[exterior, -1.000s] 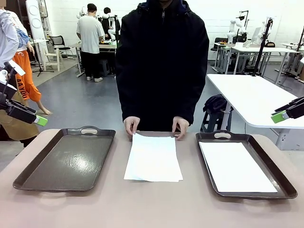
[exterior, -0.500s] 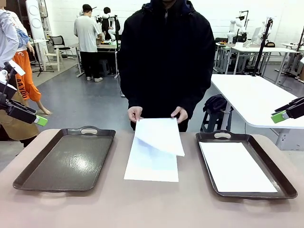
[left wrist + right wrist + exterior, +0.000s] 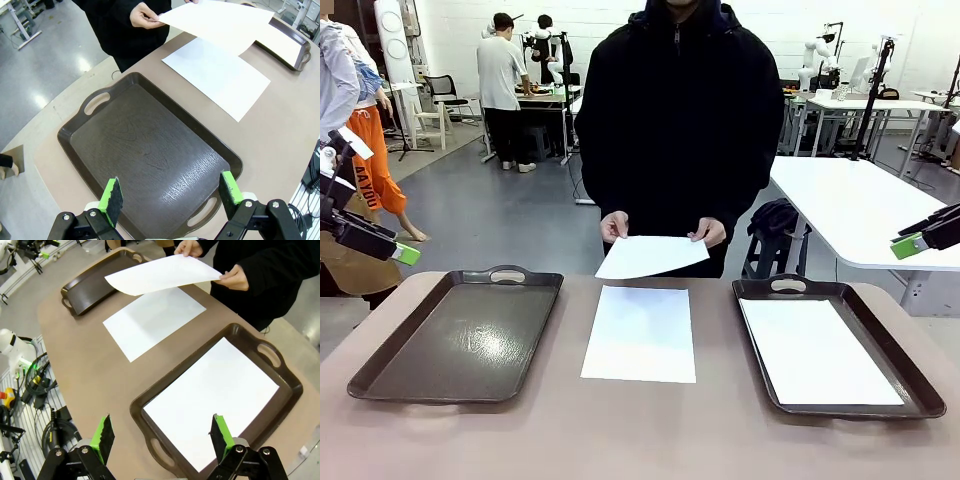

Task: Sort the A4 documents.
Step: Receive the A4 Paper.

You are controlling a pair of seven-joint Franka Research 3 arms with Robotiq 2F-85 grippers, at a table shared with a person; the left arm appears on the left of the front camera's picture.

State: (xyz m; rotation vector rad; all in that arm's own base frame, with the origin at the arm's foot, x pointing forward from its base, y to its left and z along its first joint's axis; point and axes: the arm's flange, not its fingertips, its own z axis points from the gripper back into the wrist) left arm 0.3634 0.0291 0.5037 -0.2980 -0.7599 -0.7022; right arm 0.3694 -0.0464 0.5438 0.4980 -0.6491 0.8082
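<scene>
A second ago the person [image 3: 675,120] at 12 o'clock was pressing on the far edge of the pile [image 3: 641,333]. Now the top sheet [image 3: 652,256] is off it, pinched at its two far corners and held nearly level in the air above the pile's 12 o'clock edge. One of the A4 documents is thus picked out and, as I read it, is about to be assigned to a tray. What remains of the pile lies flat at the middle of the tan worktop [image 3: 640,430].

The paper is thin, matt white and rectangular, and the raised sheet bows gently. At 9 o'clock the left tray [image 3: 460,335] is dark brown, glossy and faintly grained, with round corners and cut-out handles, and it is bare. At 3 o'clock the right tray [image 3: 751,340] carries one filed sheet [image 3: 817,352].

The left hand [image 3: 171,195] and right hand [image 3: 162,436] hover with green pads spread wide, holding nothing.
</scene>
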